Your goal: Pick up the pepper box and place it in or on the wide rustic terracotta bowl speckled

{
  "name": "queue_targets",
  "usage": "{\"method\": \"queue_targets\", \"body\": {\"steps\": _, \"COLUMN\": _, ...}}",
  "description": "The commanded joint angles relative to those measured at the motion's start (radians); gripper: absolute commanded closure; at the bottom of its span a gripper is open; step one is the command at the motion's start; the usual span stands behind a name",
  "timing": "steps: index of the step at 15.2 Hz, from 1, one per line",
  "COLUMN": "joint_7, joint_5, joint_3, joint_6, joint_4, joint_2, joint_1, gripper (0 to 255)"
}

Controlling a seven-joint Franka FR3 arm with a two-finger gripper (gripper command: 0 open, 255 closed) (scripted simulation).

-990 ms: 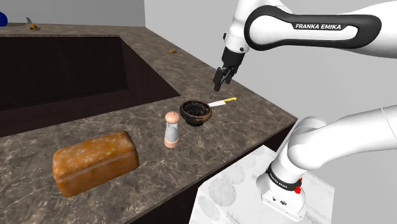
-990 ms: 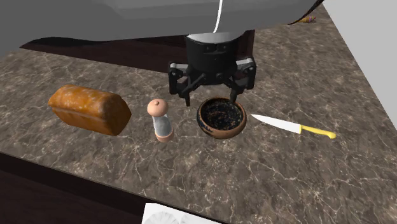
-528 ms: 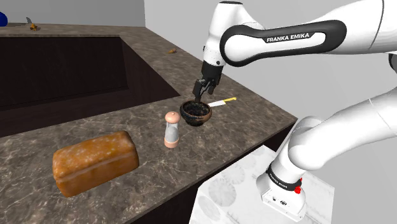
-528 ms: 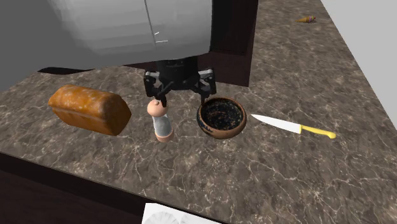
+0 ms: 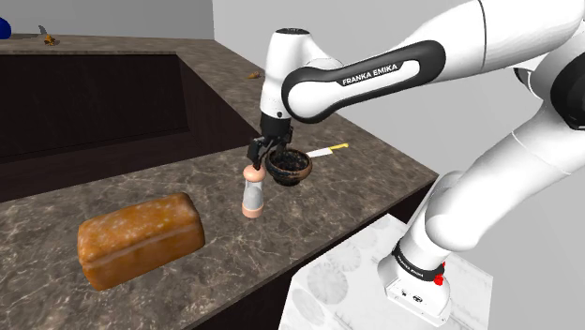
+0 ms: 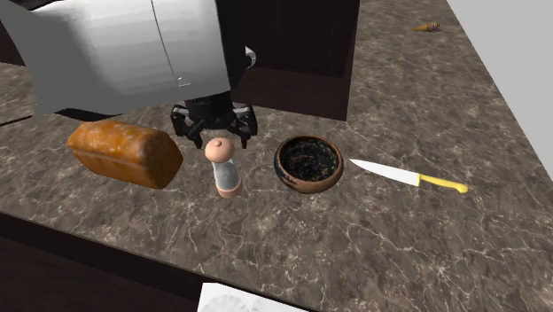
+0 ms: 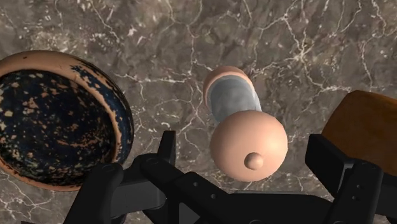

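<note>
Peach-coloured caps top and bottom with a clear greyish middle: the upright pepper mill (image 5: 252, 191) (image 6: 224, 168) (image 7: 245, 133) stands on the dark brown marbled stone counter (image 5: 356, 206) (image 6: 354, 239) (image 7: 159, 38). It is just beside the wide round bowl (image 5: 289, 166) (image 6: 308, 186) (image 7: 122, 118), on the shoulder view's left of it and not touching it. The bowl has an earthy brown outer wall and a black inside flecked with tan.

The all-black two-finger gripper (image 5: 260, 154) (image 6: 219, 139) (image 7: 248, 159) hangs directly above the mill's rounded knob. Its claw is spread wide. In the wrist view one finger (image 7: 167, 147) stands on the bowl side of the knob and the other on the loaf side, with clear gaps to the knob, so nothing is clasped.

A golden-brown crusty bread loaf (image 5: 141, 239) (image 6: 124, 152) (image 7: 362, 127) lies on the mill's other side, further to the shoulder view's left and nearer the counter's front edge. A white-bladed knife with a yellow handle (image 5: 328, 150) (image 6: 403, 175) lies flat on the second exterior view's right of the bowl, close to it.

Far across the counter sits a deep dark recess (image 5: 94, 94), and a small orange object (image 5: 253, 74) (image 6: 425, 27) rests beyond it. The white box stand (image 5: 347, 281) sits at the shoulder view's lower right.
</note>
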Motion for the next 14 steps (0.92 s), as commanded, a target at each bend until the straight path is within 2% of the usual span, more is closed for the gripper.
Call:
{"method": "queue_targets", "body": {"steps": 1, "joint_7": 0.042, "joint_5": -0.015, "joint_3": 0.024, "joint_6": 0.029, "joint_4": 0.04, "joint_2": 0.073, "joint_1": 0.002, "gripper": 0}}
{"method": "queue_targets", "body": {"steps": 8, "joint_7": 0.057, "joint_5": -0.034, "joint_3": 0.032, "joint_6": 0.125, "joint_4": -0.004, "joint_2": 0.127, "joint_1": 0.0, "gripper": 0}}
{"method": "queue_targets", "body": {"steps": 14, "joint_7": 0.059, "joint_5": -0.037, "joint_3": 0.032, "joint_6": 0.133, "joint_4": -0.008, "joint_2": 0.132, "joint_1": -0.001, "gripper": 0}}
